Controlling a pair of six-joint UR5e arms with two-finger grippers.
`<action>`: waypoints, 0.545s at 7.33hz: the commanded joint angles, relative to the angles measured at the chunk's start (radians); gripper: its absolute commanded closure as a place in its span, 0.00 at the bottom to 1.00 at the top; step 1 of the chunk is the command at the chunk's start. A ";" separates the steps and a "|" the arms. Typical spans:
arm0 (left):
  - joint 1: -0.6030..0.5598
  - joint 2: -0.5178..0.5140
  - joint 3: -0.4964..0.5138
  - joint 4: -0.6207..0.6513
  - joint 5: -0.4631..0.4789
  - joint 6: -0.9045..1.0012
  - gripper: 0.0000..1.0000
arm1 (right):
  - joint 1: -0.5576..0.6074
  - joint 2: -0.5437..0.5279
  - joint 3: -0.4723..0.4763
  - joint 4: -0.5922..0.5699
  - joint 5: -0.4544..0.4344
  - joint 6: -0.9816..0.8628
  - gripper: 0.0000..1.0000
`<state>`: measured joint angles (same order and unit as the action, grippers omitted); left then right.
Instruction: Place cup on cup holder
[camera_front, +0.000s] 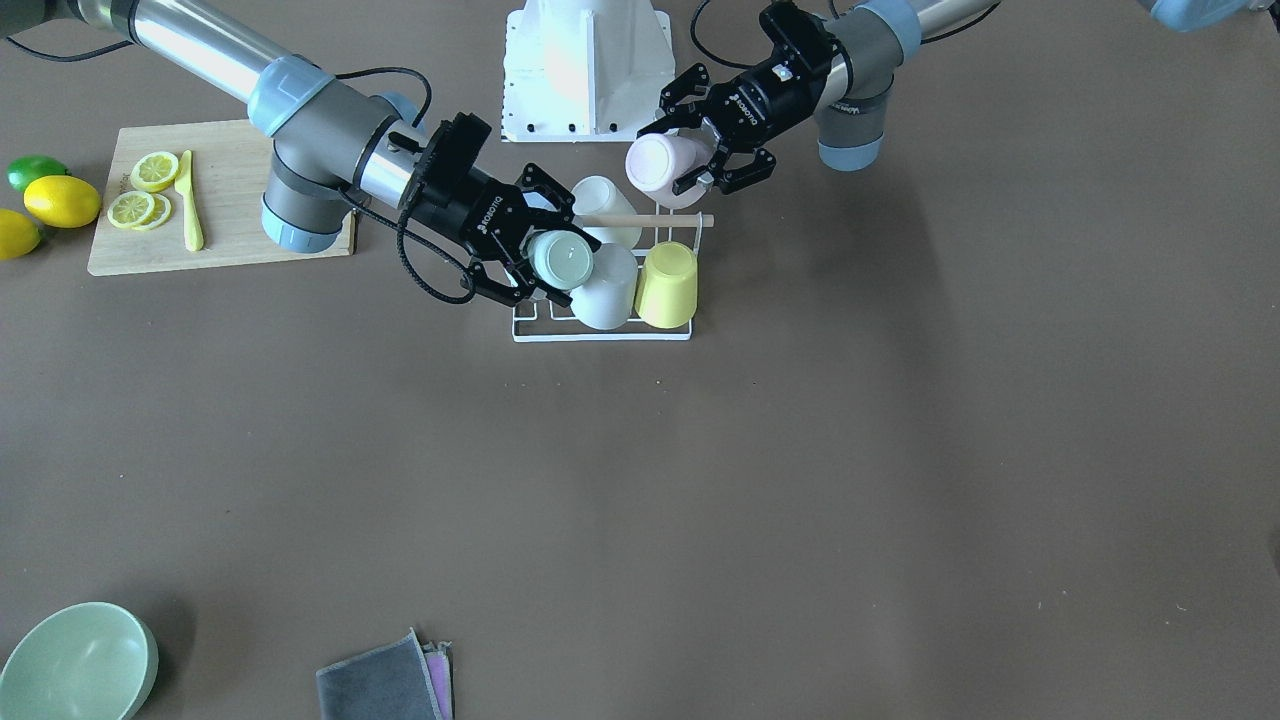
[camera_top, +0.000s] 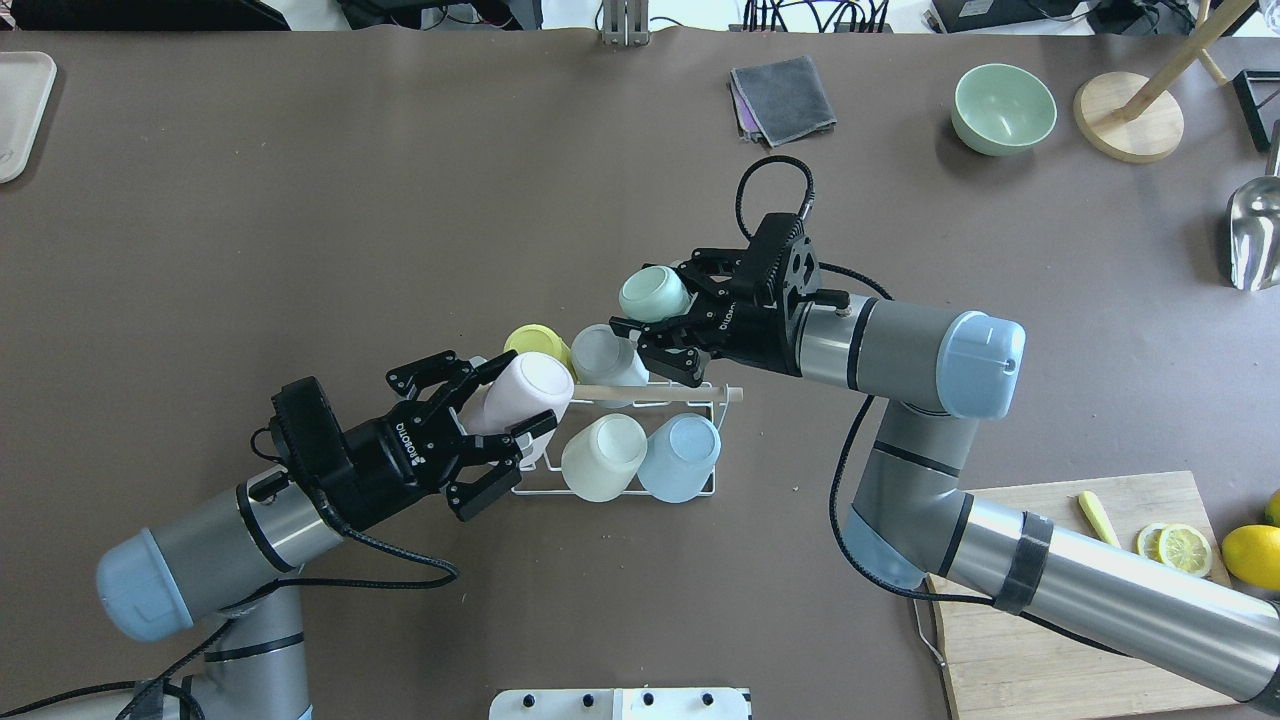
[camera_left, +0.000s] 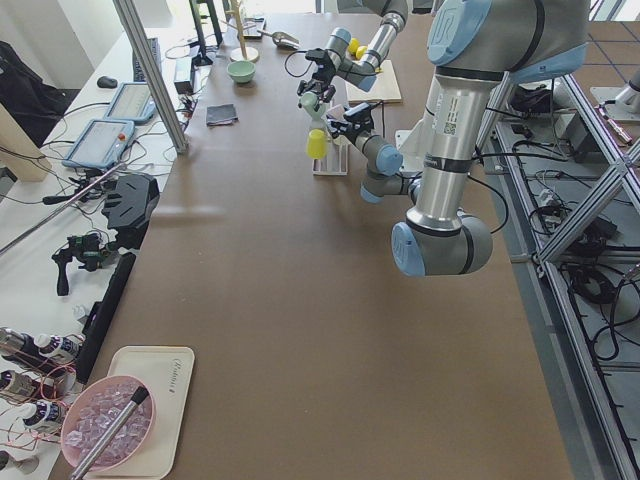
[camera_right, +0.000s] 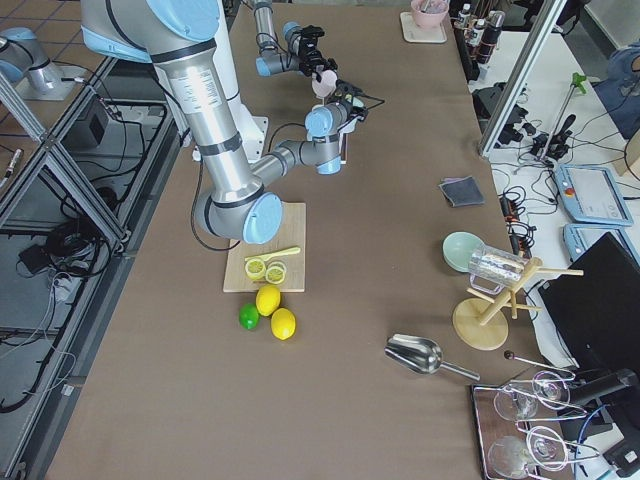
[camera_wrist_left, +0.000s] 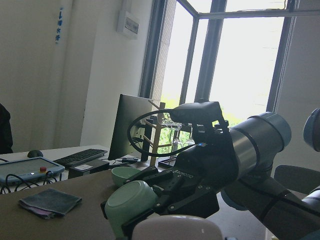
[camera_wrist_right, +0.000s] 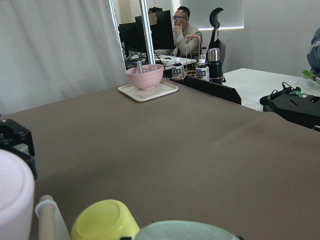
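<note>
The cup holder (camera_top: 700, 492) is a white wire rack with a wooden rod (camera_top: 660, 392) and also shows in the front view (camera_front: 600, 337). On it sit a yellow cup (camera_top: 532, 342), a grey-white cup (camera_top: 600, 355), a cream cup (camera_top: 603, 457) and a light blue cup (camera_top: 680, 457). My left gripper (camera_top: 515, 398) is shut on a pink cup (camera_top: 528, 395), tilted over the rack's left end; in the front view the gripper (camera_front: 672, 158) holds it (camera_front: 660, 168). My right gripper (camera_top: 655, 300) is shut on a mint cup (camera_top: 652, 293) above the rack's far side, as the front view (camera_front: 560, 257) shows too.
A cutting board (camera_front: 230, 200) with lemon slices (camera_front: 140, 195) and a yellow knife (camera_front: 188, 200) lies beside the right arm, with lemons (camera_front: 60, 200) next to it. A green bowl (camera_top: 1003, 108), a grey cloth (camera_top: 785, 95), a wooden stand (camera_top: 1128, 125) and a metal scoop (camera_top: 1252, 235) lie at the far side.
</note>
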<state>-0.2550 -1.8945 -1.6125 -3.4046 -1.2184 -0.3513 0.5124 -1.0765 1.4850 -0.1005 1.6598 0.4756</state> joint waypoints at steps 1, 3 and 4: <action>0.000 0.000 0.009 -0.001 -0.001 -0.002 1.00 | -0.003 0.000 -0.002 0.005 -0.002 0.000 1.00; 0.005 -0.002 0.011 -0.002 -0.001 -0.002 1.00 | -0.009 0.000 -0.002 0.005 -0.002 0.001 1.00; 0.008 -0.003 0.026 -0.002 -0.001 -0.002 1.00 | -0.009 0.000 -0.003 0.007 -0.002 0.004 0.88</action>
<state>-0.2508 -1.8960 -1.5984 -3.4067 -1.2195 -0.3527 0.5045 -1.0774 1.4830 -0.0949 1.6583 0.4776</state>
